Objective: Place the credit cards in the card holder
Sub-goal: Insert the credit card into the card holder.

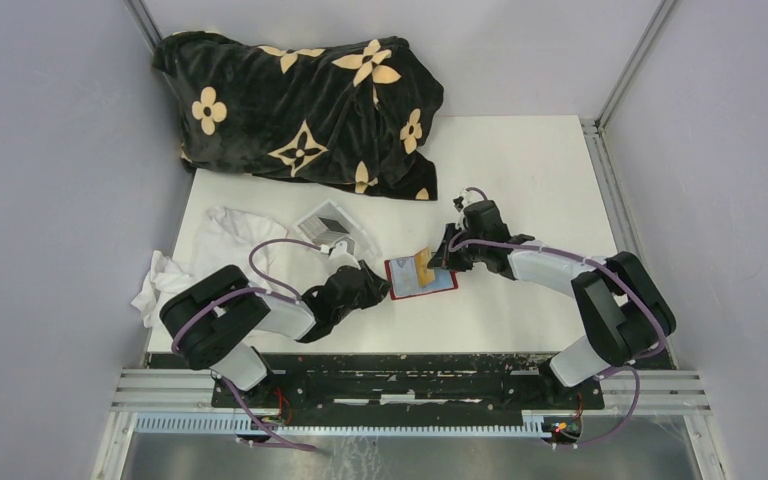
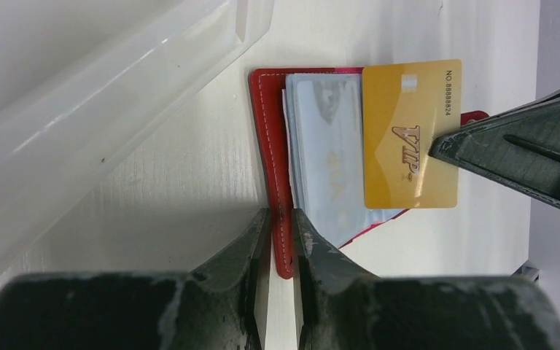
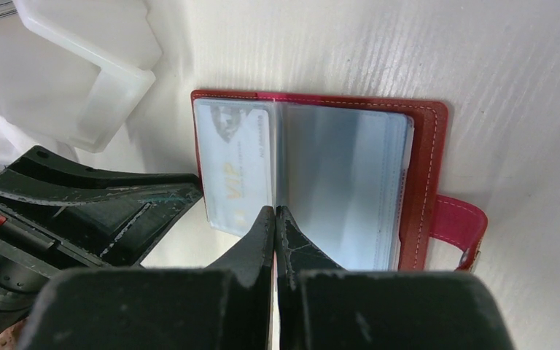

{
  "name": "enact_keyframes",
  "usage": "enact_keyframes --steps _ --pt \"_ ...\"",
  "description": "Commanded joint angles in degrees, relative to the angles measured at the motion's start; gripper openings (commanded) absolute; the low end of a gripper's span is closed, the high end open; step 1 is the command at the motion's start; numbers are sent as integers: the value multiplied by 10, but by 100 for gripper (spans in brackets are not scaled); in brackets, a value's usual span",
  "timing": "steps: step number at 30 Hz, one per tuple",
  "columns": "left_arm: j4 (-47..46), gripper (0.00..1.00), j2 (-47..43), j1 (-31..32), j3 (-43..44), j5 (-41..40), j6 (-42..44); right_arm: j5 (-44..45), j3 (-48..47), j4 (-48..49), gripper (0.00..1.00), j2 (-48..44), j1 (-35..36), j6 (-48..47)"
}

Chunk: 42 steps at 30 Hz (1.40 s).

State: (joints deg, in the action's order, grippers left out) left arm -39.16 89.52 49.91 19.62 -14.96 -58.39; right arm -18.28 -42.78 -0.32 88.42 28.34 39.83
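Note:
The red card holder (image 1: 438, 288) lies open on the table, its clear sleeves up. My left gripper (image 2: 281, 219) is shut on the card holder's red edge (image 2: 271, 146). My right gripper (image 1: 446, 258) is shut on a yellow-orange credit card (image 2: 410, 135) and holds it over the sleeves, its fingers (image 2: 510, 149) on the card's side. In the right wrist view the right gripper (image 3: 274, 213) pinches that card edge-on over the card holder (image 3: 426, 175). A light blue card (image 3: 237, 168) sits in a sleeve. Grey cards (image 1: 328, 226) lie in the clear box.
A clear plastic box (image 1: 352, 240) stands just left of the card holder, close to my left gripper. A white cloth (image 1: 210, 250) lies at the left. A black flowered blanket (image 1: 300, 110) fills the back. The holder's snap tab (image 3: 458, 226) sticks out sideways.

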Motion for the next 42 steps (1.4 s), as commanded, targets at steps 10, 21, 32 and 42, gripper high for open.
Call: enact_keyframes --steps 10,21,32,42 --pt "-2 22 16 2 16 -6 32 -34 23 46 1 14 -14 19" --pt "6 19 20 2 16 -9 33 -63 54 84 1 24 -31 38" --pt "31 17 18 2 21 -14 36 -80 75 95 1 15 -48 45" --pt "37 15 30 2 29 -7 35 -93 89 120 1 18 -51 58"
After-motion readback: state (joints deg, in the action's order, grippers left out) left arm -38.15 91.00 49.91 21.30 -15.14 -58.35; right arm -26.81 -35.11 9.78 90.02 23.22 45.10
